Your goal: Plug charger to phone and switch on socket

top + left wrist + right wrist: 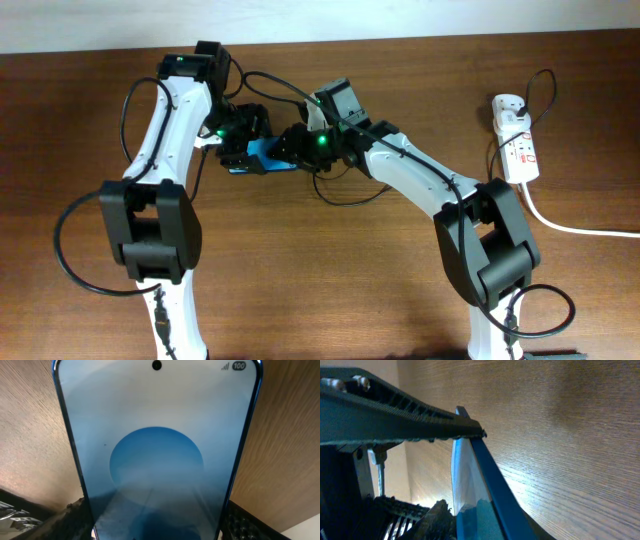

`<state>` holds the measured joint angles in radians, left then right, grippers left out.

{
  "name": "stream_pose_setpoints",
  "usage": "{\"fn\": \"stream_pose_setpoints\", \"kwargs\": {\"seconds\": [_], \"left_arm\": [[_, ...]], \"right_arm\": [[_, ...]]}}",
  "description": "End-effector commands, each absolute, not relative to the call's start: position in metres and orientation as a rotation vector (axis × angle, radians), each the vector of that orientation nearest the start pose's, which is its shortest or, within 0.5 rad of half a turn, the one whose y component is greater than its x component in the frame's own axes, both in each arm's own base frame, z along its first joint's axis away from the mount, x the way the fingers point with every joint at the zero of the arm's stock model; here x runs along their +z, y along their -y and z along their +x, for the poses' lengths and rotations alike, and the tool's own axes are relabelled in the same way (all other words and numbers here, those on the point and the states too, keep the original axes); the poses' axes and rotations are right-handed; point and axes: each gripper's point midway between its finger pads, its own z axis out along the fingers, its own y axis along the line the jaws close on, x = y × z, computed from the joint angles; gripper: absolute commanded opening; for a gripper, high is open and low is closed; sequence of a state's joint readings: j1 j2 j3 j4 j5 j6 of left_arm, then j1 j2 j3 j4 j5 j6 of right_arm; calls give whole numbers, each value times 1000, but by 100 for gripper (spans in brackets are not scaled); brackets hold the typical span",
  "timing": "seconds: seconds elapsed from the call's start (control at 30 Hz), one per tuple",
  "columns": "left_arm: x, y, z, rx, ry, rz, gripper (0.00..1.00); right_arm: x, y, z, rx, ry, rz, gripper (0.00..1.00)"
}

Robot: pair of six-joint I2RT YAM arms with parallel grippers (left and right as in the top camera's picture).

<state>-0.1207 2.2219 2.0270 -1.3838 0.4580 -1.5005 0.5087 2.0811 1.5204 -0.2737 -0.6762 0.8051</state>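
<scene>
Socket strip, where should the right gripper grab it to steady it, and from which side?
Probably across its narrow width near mid-length, coming down from above. The socket lies flat on the table, oblong, so its long sides suit a pinch; a plug fills its far end and the white cord leaves the near end.

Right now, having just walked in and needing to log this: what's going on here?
The left claw grips the phone by its sides. The right claw sits at the phone's other end, though whether it holds anything is unclear. The socket lies apart, far to the right, with neither claw near it.
</scene>
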Motion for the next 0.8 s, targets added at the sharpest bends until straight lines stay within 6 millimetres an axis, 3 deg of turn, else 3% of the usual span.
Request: {"fn": "stream_pose_setpoints", "kwargs": {"seconds": [0.0, 0.23, 0.37, 0.4, 0.47, 0.57, 0.63, 0.67, 0.7, 0.73, 0.77], "left_arm": [[118, 137, 418, -623, -2654, -2206, 6], [118, 137, 418, -622, -2653, -2206, 14], [118, 137, 418, -621, -2654, -2206, 59], [118, 137, 418, -620, -2653, -2207, 80], [118, 137, 418, -621, -2653, -2206, 88], [118, 136, 418, -621, -2652, -2207, 99], [118, 136, 418, -627, -2670, -2179, 99], [118, 136, 419, -640, -2708, -2113, 99], [118, 135, 428, -720, -2831, -1796, 99], [118, 136, 431, -751, -2887, -1626, 96], [118, 136, 431, -766, -2935, -1477, 100]], "right_arm": [[114, -356, 417, 1326, -2621, 23, 36], [117, -357, 420, 1341, -2603, 36, 24], [117, -357, 420, 1345, -2605, 45, 16], [117, -357, 420, 1344, -2604, 47, 11], [119, -354, 421, 1358, -2602, 49, 4], [123, -351, 424, 1400, -2589, 42, 4], [126, -345, 426, 1433, -2587, 48, 4], [124, -336, 427, 1425, -2603, 68, 4], [126, -316, 427, 1388, -2626, 64, 4], [128, -306, 428, 1368, -2635, 72, 4], [133, -295, 429, 1352, -2634, 76, 4]]}}
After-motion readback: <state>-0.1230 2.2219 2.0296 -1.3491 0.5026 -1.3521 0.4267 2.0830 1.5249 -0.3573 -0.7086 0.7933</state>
